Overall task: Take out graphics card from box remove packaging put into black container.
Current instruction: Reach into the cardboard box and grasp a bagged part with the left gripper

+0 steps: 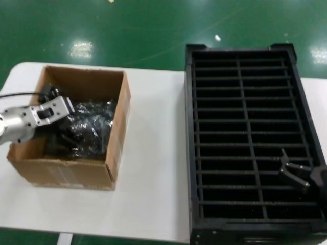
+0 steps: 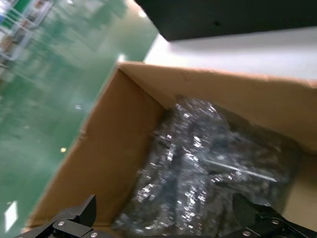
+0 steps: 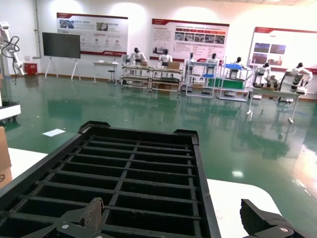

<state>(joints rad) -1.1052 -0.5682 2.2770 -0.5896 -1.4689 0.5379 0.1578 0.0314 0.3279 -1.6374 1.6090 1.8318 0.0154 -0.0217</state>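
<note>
Bagged cargo lies just ahead of and below my left gripper [image 1: 65,113], which hangs inside the cardboard box [image 1: 115,138] from its left wall; my two fingers [image 2: 74,218] are spread wide with nothing between them, straddling the near end of the crinkly grey plastic packaging [image 2: 208,168]. I judge the graphics card to be inside that packaging, but the shiny film hides it: I see only a thin pale straight edge through the plastic in the left wrist view, and I cannot tell whether that is the bracket. The bundle's long axis seems to run across the box floor away from my fingers, toward the wall nearest the black container [image 1: 190,153], so closing means going down and a little forward onto the near end. My left arm is plainly the nearer one; my right gripper [image 1: 301,176] hovers over the near right corner of the container, well apart from the box, its fingers also spread and empty above the slots. Counting: one box, one black container with two columns of narrow slots, all of the slots I can see bare, and one white table [image 1: 153,168] carrying both. How many bagged pieces lie in the box I cannot say for sure; the glossy folds read as one heap, possibly more than one bundle.
</note>
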